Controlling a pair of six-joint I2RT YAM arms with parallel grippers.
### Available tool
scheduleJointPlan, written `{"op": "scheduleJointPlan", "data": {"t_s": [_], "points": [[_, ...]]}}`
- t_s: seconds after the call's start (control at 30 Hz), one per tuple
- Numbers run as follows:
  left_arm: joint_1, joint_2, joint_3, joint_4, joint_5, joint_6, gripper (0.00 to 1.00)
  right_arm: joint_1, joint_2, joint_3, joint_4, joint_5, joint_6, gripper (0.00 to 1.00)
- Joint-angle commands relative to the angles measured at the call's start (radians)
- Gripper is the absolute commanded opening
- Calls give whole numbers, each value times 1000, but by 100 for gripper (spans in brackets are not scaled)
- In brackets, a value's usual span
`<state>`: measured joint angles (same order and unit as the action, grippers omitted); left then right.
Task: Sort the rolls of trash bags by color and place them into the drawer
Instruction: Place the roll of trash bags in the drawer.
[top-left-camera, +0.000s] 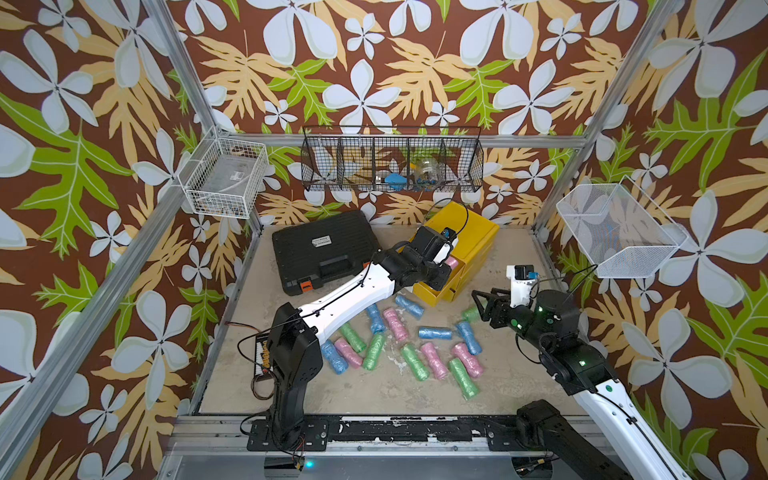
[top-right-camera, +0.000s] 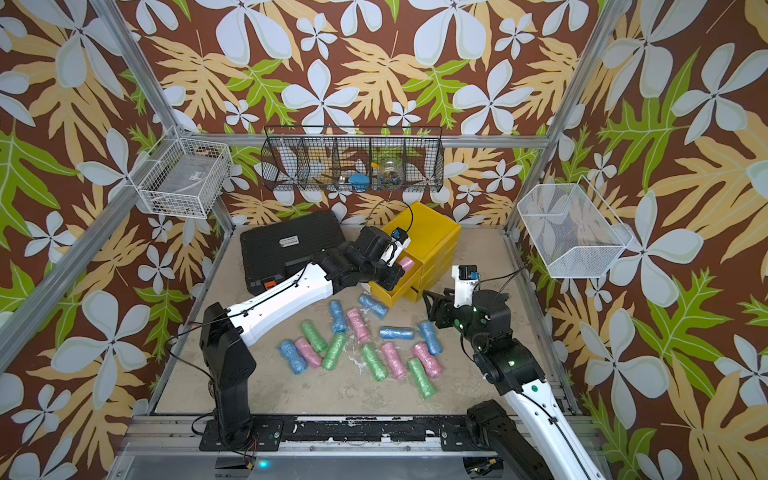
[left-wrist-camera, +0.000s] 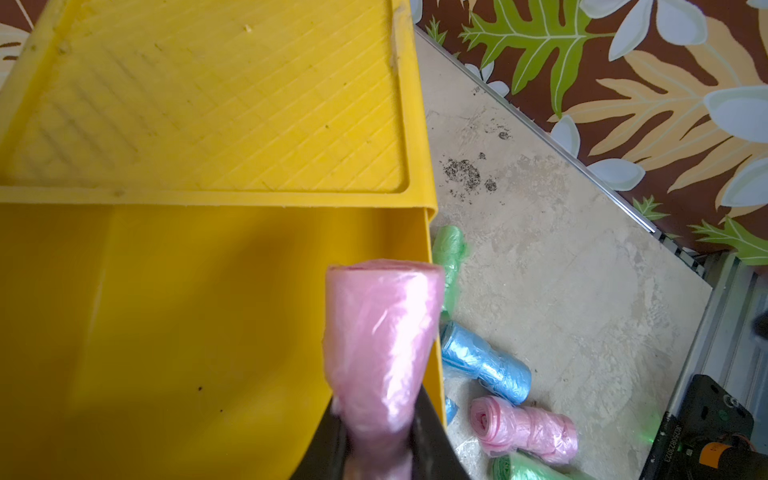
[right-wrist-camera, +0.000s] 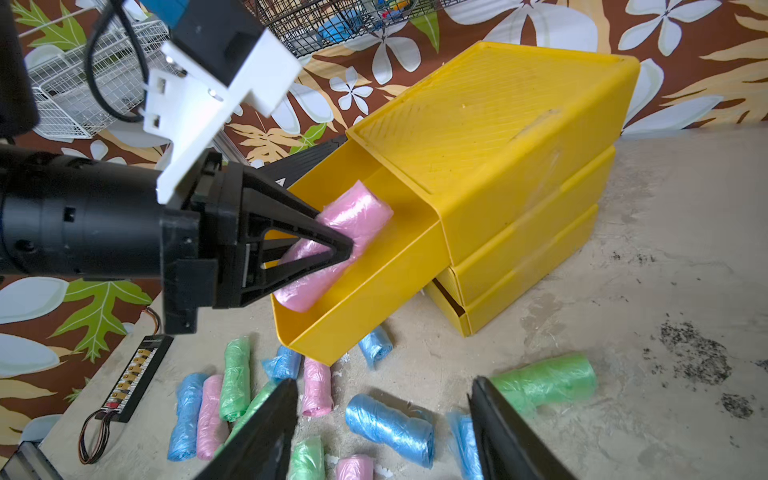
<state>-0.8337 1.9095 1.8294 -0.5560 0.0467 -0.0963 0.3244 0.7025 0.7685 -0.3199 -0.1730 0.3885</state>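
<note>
The left gripper (right-wrist-camera: 347, 247) is starting to open around the lower part of a pink roll (right-wrist-camera: 353, 216) of crinkled plastic trash bags. Its black triangular fingers (right-wrist-camera: 291, 232) are on both sides of the roll. The roll is tilted over the pulled-out top drawer (right-wrist-camera: 365, 291) of the yellow plastic three-tier drawer unit (right-wrist-camera: 498, 124), near the drawer's side wall. Whether the roll touches the drawer floor cannot be told. In the left wrist view the drawer's inside looks bare apart from this roll.

The right gripper (right-wrist-camera: 384, 384) hangs well above the beige tabletop (top-left-camera: 374, 395) with its jaws partly open and nothing between them. A green plastic-bag roll (right-wrist-camera: 544, 382) lies on the table below, and a blue plastic-bag roll (right-wrist-camera: 388, 428) lies under the gap.

Other green, blue and pink rolls lie loose on the table in front of the unit (none sorted into groups). A closed black plastic tool case (top-left-camera: 320, 249) sits beside the unit, at the back.
</note>
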Motion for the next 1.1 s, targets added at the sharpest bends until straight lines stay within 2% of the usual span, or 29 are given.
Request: {"op": "scheduleJointPlan", "data": {"t_s": [0.0,0.2,0.33,0.43,0.63,0.8,0.97,1.07], "points": [[4,-12,-16,9,30,3,24,-2,3,11,17,15,-13,67],[6,3,-3,15,74,5,30,-2,18,3,31,10,-11,67],[8,5,17,15,89,-7,44,-2,39,10,31,3,-9,68],[14,-3,25,16,88,-15,50,-2,62,27,31,-2,-13,70],[36,-78,-10,10,52,-43,50,-3,112,82,40,-18,-28,71],[56,-225,-172,19,-50,-105,48,-3,178,119,69,-56,-33,67],[76,-409,-433,44,-142,-228,46,-3,255,166,93,-92,-37,63],[110,-526,-614,76,-146,-340,45,-3,293,197,97,-109,-41,62]]}}
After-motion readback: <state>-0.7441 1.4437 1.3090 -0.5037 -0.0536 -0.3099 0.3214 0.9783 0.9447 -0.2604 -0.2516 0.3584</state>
